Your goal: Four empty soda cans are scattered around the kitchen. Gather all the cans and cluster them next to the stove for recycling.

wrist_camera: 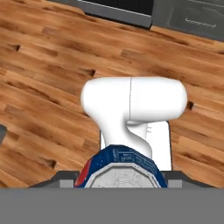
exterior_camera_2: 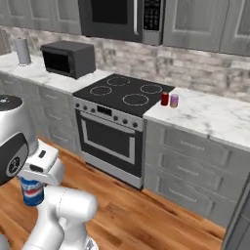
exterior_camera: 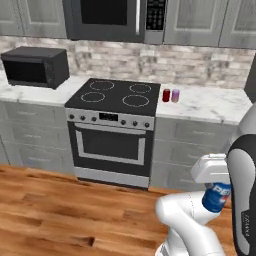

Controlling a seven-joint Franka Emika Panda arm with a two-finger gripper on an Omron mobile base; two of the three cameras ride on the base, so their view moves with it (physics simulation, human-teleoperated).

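Observation:
My gripper (exterior_camera: 217, 187) hangs low in front of my own base, over the wooden floor, shut on a blue soda can (exterior_camera: 215, 197) with white-red marks. From the other side the same can (exterior_camera_2: 32, 192) sits under the hand, in the gripper (exterior_camera_2: 33, 183). In the hand view its silver top and blue wall (wrist_camera: 120, 168) lie between the fingers. The stove (exterior_camera: 113, 93) (exterior_camera_2: 123, 91) stands ahead with its black cooktop. Just right of it on the counter, a red can (exterior_camera: 166, 95) (exterior_camera_2: 165, 98) and a pink-purple can (exterior_camera: 175, 95) (exterior_camera_2: 174, 100) stand upright side by side.
A marble counter (exterior_camera: 207, 104) runs right of the stove. A black microwave (exterior_camera: 35, 66) (exterior_camera_2: 68, 58) sits on the counter to the left, and a paper towel roll (exterior_camera_2: 22, 51) stands further left. Another microwave (exterior_camera: 115, 19) hangs above the stove. Wooden floor (exterior_camera: 50, 210) lies between me and the cabinets.

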